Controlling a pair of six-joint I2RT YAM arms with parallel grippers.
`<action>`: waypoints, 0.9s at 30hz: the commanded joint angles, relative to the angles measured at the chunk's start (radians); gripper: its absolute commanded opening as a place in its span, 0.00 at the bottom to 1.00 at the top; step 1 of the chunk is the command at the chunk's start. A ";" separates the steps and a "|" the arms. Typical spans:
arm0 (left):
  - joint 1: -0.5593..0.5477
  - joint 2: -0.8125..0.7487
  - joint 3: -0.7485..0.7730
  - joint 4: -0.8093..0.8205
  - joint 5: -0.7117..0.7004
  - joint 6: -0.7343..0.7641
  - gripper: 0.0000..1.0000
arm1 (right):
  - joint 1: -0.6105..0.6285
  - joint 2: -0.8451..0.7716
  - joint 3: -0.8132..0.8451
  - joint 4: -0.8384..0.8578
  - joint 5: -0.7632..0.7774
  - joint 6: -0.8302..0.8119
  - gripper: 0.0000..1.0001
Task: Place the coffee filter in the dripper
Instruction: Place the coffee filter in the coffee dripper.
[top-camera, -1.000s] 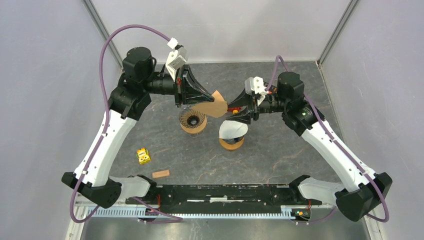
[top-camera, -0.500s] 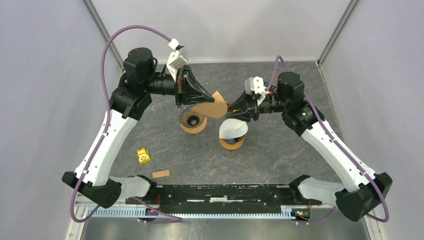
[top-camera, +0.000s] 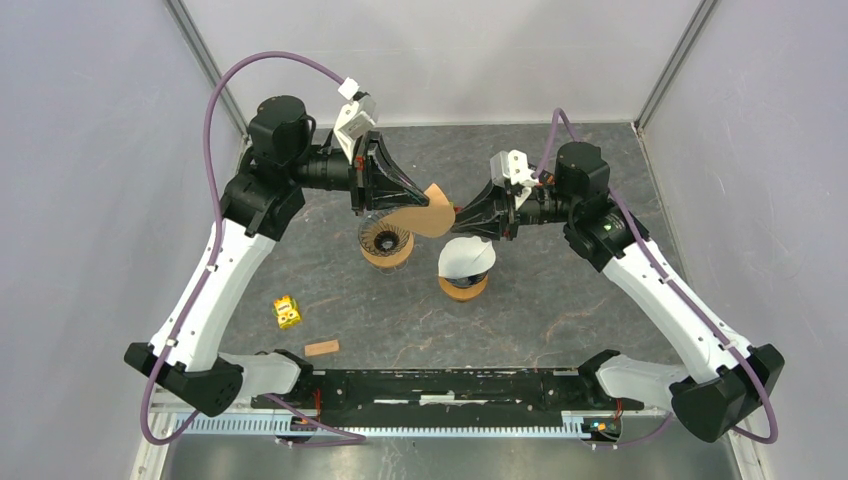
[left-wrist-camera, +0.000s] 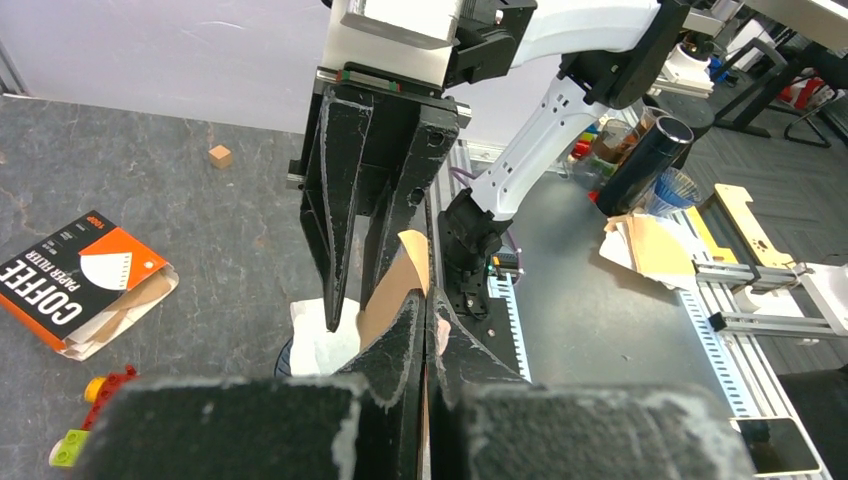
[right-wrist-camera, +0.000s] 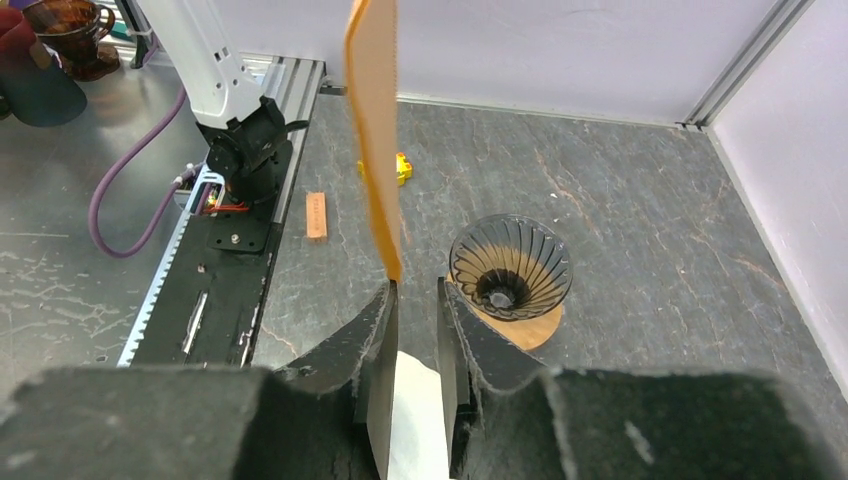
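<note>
Jaws, left gripper (left-wrist-camera: 427, 305): clenched on coffee filter (right-wrist-camera: 372, 120).
Jaws, right gripper (right-wrist-camera: 414, 292): parted, filter edge at their tips.
Dripper (right-wrist-camera: 510, 265): beside right jaws; pinch one layer, spread the cone first.

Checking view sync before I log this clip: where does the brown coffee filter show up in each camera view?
Top external: brown coffee filter at centre, up-right of the empty dripper.
Left wrist: brown coffee filter at centre, pinched in the left gripper.
Right wrist: brown coffee filter upper middle, edge-on, above the right gripper.
Shared landmark: the white filter, in all three.
</note>
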 joint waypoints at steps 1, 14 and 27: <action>0.002 -0.019 -0.007 0.037 0.033 -0.037 0.02 | 0.004 0.010 0.043 0.062 -0.021 0.037 0.25; 0.003 -0.023 -0.007 0.047 0.045 -0.039 0.02 | 0.004 0.013 0.033 0.051 -0.032 0.011 0.20; 0.003 -0.029 -0.020 0.061 0.065 -0.048 0.02 | 0.004 0.010 0.043 0.005 -0.041 -0.047 0.19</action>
